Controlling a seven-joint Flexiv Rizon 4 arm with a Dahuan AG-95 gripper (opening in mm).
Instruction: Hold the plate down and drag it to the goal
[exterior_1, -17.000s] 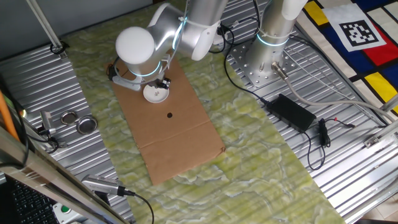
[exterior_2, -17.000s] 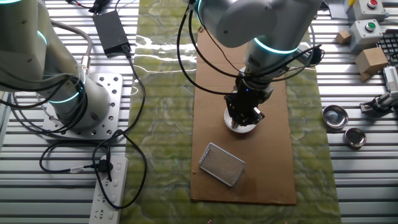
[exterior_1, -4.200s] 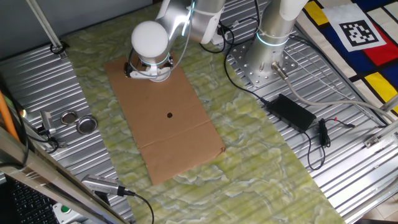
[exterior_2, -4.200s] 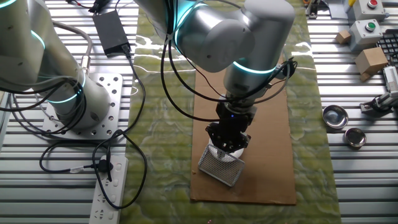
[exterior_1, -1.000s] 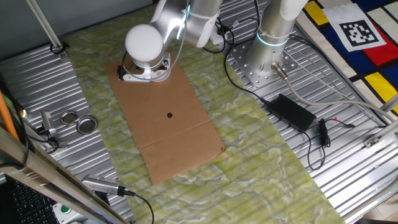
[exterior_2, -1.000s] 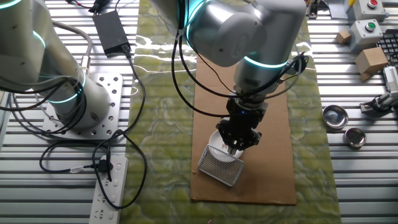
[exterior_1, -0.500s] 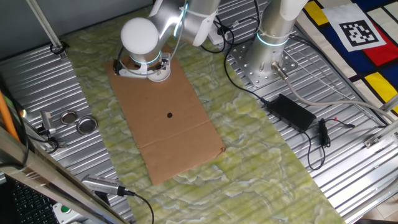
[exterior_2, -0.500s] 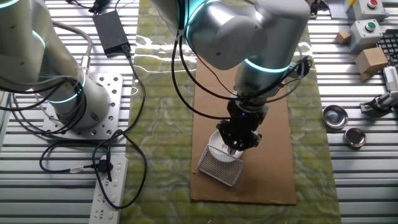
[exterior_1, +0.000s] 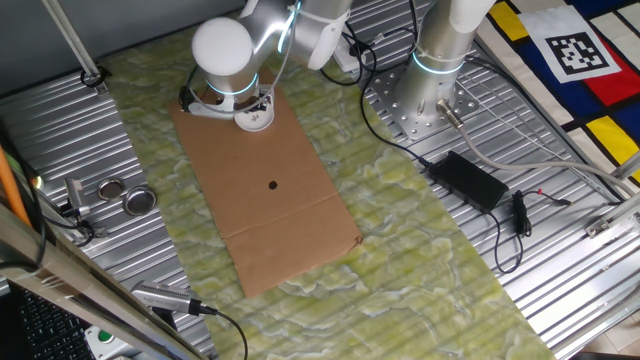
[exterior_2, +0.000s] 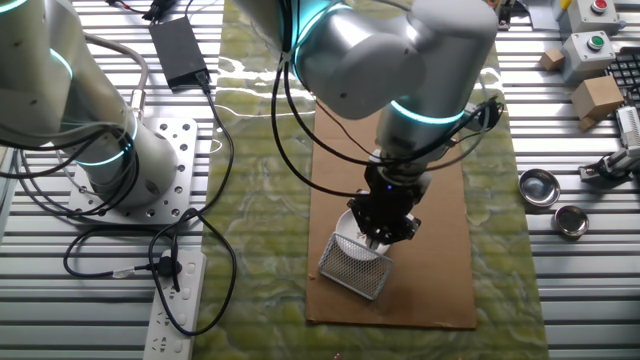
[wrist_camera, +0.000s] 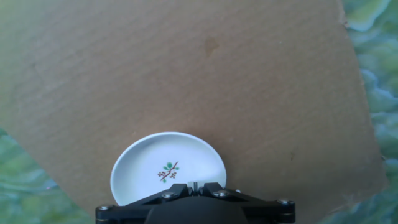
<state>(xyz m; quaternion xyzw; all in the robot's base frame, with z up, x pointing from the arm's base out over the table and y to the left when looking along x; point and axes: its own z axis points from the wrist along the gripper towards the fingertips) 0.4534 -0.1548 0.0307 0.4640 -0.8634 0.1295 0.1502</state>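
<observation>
The plate (wrist_camera: 163, 165) is a small white dish with a tiny sprig mark at its centre. It lies on the brown cardboard sheet (wrist_camera: 249, 93). In the hand view my gripper (wrist_camera: 194, 185) has its fingers shut together, tips at the plate's near rim. In one fixed view the plate (exterior_1: 254, 119) is at the cardboard's far end, under my gripper (exterior_1: 246, 108). In the other fixed view the plate (exterior_2: 346, 231) shows partly beside my gripper (exterior_2: 384, 236), its edge against a metal mesh piece (exterior_2: 356, 265).
A dark dot (exterior_1: 273, 184) marks the middle of the cardboard (exterior_1: 270, 200). Two silvery tins (exterior_1: 125, 194) sit on the ribbed metal beside the green mat; they also show in the other fixed view (exterior_2: 540, 186). A black power brick (exterior_1: 470, 178) and cables lie near the arm base.
Over the last second the arm's wrist has shifted slightly toward the cardboard's far corner in one fixed view. The plate and gripper stay about where they were, by the mesh piece.
</observation>
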